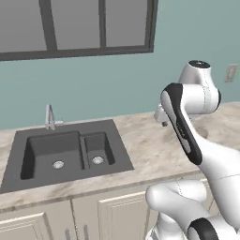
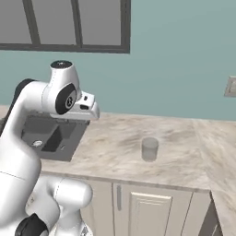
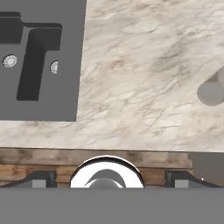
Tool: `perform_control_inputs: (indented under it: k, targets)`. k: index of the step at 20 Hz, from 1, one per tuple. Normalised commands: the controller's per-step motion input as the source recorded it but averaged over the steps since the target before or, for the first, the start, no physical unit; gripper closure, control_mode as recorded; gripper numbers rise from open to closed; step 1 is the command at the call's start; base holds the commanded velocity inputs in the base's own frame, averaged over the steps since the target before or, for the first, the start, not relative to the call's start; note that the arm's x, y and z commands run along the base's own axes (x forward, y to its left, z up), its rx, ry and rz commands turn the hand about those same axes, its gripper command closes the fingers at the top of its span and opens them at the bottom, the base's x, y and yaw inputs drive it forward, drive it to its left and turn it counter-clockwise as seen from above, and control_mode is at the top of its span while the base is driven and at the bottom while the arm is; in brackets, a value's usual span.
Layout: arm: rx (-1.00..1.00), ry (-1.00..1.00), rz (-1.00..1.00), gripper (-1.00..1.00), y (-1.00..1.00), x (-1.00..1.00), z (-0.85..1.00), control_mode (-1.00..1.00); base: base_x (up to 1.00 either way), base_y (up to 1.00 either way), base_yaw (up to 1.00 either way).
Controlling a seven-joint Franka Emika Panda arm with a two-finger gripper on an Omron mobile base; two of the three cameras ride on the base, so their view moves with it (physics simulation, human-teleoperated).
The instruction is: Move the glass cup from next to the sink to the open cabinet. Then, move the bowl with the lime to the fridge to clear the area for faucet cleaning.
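The marble surface (image 2: pixel 115 143) has a dark sink (image 1: pixel 65 152) set in it; a glass cup (image 2: pixel 150 149) stands well to its right; the tool (image 3: pixel 106 177) hangs above, released.

You are looking at a marble-patterned countertop (image 1: pixel 145 145) running beneath a teal wall (image 2: pixel 175 60). A dark-framed window (image 1: pixel 75 26) with grey panes sits above it. Cream cabinet doors (image 2: pixel 152 212) with slim vertical handles line the front below the counter. A pale wall outlet (image 2: pixel 230 86) is mounted at the far right, above the counter's corner.
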Motion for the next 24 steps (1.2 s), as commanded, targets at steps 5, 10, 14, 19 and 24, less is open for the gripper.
perform_control_inputs:
  k: [5, 10, 14, 19, 24]
  targets:
    - [0.0, 0.0, 0.0, -1.0, 0.0, 0.0, 0.0, 1.0, 0.02, -1.0, -0.04]
    - [0.0, 0.0, 0.0, -1.0, 0.0, 0.0, 0.0, 1.0, 0.27, -0.84, 0.04]
    - [0.01, 0.0, 0.1, -1.0, -0.39, 0.38, -0.3, -1.0, 0.14, -0.12, 0.03]
    - [0.08, 0.05, 0.11, -1.0, -0.13, 0.8, -0.55, -1.0, 0.0, 0.0, 0.0]
    - [0.09, 0.01, 0.13, -1.0, 0.08, 0.42, -0.45, -1.0, 0.0, 0.0, 0.0]
